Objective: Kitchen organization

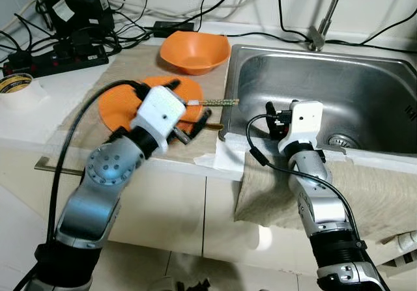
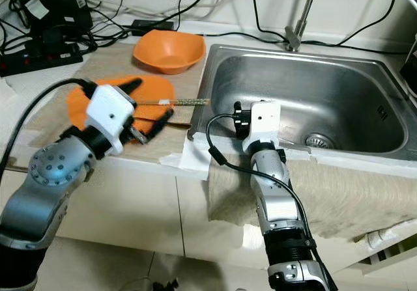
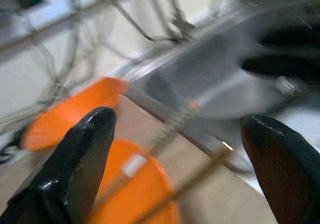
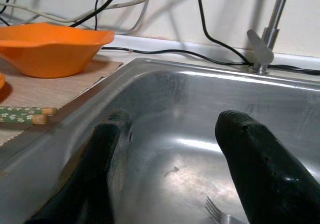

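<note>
Nearest the camera, a beige cloth [image 1: 365, 193] hung over the counter's front edge below the stainless steel sink [image 1: 365, 89], likely left there to dry. The right gripper [image 4: 170, 149] sat low at the sink's near rim, its fingers spread and empty, pointed into the basin where a metal fork [image 4: 220, 215] lay, probably the next thing to collect. The left gripper [image 3: 180, 159] hovered over the flat orange plate [image 1: 120, 99] on the woven mat, fingers also apart and holding nothing, aimed at the green-patterned chopsticks [image 1: 212, 102] resting across the plate. A deep orange bowl [image 1: 194, 51] stood just behind the plate.
</note>
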Robot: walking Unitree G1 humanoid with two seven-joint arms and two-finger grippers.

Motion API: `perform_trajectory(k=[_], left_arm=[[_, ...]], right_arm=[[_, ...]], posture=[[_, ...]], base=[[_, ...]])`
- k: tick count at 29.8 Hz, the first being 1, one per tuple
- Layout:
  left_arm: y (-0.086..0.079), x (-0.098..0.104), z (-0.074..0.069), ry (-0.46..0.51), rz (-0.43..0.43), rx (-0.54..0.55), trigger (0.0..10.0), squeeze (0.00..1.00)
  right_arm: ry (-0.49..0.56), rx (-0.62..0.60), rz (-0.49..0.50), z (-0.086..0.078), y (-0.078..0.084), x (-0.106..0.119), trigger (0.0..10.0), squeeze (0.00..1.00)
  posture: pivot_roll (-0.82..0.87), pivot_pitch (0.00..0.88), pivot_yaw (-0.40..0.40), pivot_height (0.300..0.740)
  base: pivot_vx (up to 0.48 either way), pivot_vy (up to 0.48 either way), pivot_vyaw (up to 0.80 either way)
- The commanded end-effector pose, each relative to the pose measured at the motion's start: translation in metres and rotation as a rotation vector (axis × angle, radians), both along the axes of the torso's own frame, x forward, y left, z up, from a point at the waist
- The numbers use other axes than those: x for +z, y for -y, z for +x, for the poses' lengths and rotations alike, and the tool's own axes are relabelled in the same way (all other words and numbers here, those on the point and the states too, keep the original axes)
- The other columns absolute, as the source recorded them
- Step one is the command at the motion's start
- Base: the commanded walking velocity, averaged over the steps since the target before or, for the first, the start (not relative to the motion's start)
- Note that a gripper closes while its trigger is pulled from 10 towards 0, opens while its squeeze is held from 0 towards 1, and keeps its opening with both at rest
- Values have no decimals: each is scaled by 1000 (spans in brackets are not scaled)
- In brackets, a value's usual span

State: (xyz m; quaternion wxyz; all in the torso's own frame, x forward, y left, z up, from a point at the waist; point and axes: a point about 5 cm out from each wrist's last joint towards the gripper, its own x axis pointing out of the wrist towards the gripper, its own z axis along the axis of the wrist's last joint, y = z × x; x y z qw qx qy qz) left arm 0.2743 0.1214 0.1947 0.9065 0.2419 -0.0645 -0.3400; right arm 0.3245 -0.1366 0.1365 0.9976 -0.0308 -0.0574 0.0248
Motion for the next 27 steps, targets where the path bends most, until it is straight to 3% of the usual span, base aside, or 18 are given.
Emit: perform_trajectory(k=[1, 7, 14, 27], left_arm=[[3, -6, -7, -24, 68, -67, 10000, 0], [-1, -6, -13, -43, 186, -131, 10000, 0], [-2, -1, -3, 23, 293, -111, 10000, 0], [11, -12, 6, 80, 359, -64, 10000, 0]], right_arm=[[11, -2, -9, 3, 0, 3, 10000, 0], [9, -6, -12, 4, 2, 1, 10000, 0], [15, -7, -13, 5, 2, 2, 10000, 0], [27, -20, -9, 5, 3, 4, 10000, 0]], posture=[[49, 0, 2, 732], [51, 0, 2, 732], [48, 0, 4, 732], [27, 0, 18, 732]], base=[[0, 0, 0], [0, 0, 0], [0, 0, 0], [0, 0, 0]])
